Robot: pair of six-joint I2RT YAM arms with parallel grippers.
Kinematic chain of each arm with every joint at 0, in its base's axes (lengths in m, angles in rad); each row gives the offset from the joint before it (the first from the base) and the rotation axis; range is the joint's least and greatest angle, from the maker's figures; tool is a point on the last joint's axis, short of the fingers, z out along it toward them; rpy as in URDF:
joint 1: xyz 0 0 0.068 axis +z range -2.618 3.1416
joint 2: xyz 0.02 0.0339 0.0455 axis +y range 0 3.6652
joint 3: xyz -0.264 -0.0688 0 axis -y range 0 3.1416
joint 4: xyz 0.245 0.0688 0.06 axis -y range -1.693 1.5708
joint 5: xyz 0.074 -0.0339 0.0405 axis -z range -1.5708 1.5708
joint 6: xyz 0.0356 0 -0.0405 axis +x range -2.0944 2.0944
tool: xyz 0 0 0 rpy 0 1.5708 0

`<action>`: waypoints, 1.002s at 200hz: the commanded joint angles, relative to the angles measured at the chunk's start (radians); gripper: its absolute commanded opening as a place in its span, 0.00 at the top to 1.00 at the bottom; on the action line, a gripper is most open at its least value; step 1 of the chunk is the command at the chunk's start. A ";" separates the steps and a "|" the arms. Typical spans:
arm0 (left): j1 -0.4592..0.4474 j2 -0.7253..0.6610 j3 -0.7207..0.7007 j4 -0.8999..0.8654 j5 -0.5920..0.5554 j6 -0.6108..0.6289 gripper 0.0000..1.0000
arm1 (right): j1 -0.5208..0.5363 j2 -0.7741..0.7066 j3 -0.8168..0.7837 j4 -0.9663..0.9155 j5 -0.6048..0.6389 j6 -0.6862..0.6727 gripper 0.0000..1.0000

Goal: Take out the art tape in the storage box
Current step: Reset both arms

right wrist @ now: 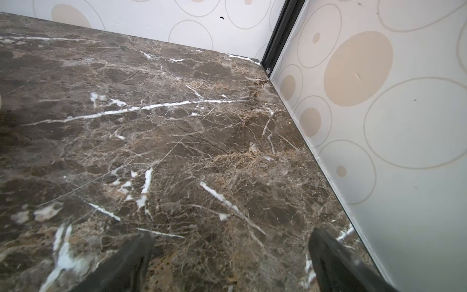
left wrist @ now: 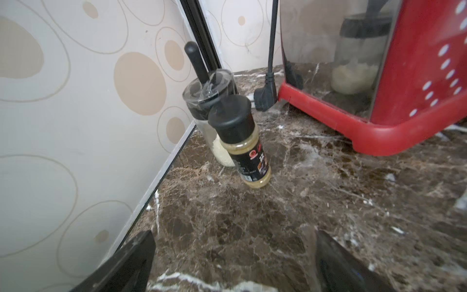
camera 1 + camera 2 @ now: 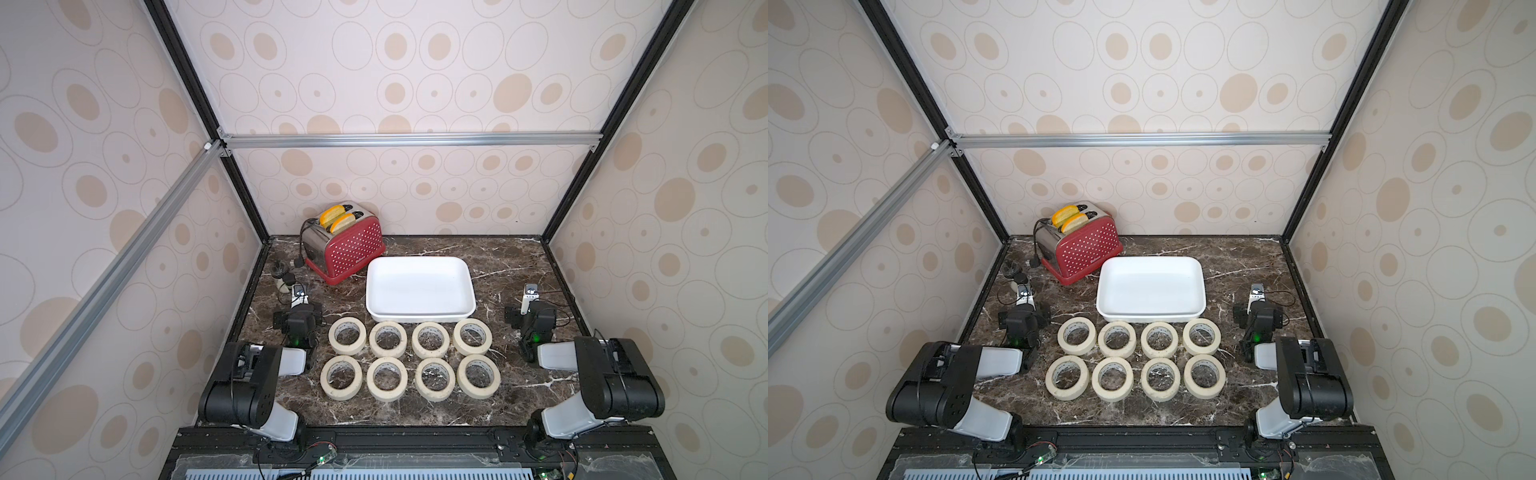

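Note:
The storage box [image 3: 420,316] [image 3: 1152,318], a shallow white tray, stands mid-table with nothing inside it. Several cream rolls of art tape [image 3: 388,339] [image 3: 1117,338] lie flat on the marble in two rows just in front of the box, outside it. My left gripper [image 2: 233,237] [image 3: 297,296] hovers to the left of the rolls, open, with only bare marble between its fingers. To the right of the rolls my right gripper [image 1: 231,235] [image 3: 530,297] is also open over bare marble, holding nothing. Neither gripper touches a roll.
A red polka-dot toaster [image 3: 345,245] [image 2: 404,101] with two bread slices stands behind the box at the left. A spice bottle [image 2: 240,141], a lidded jar [image 2: 209,101] and the toaster's plug [image 2: 264,98] sit ahead of the left gripper. Patterned walls enclose the table.

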 commanded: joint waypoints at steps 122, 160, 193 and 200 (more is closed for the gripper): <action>0.054 0.002 0.065 -0.063 0.155 -0.076 0.01 | 0.005 -0.006 0.019 -0.020 -0.010 0.010 0.00; 0.054 0.001 0.066 -0.063 0.155 -0.076 0.01 | 0.004 -0.007 0.018 -0.019 -0.009 0.010 0.00; 0.054 0.001 0.066 -0.063 0.155 -0.076 0.01 | 0.004 -0.020 -0.052 0.093 -0.004 0.019 0.00; 0.054 0.001 0.066 -0.063 0.155 -0.076 0.01 | 0.004 -0.024 -0.083 0.148 -0.002 0.020 0.00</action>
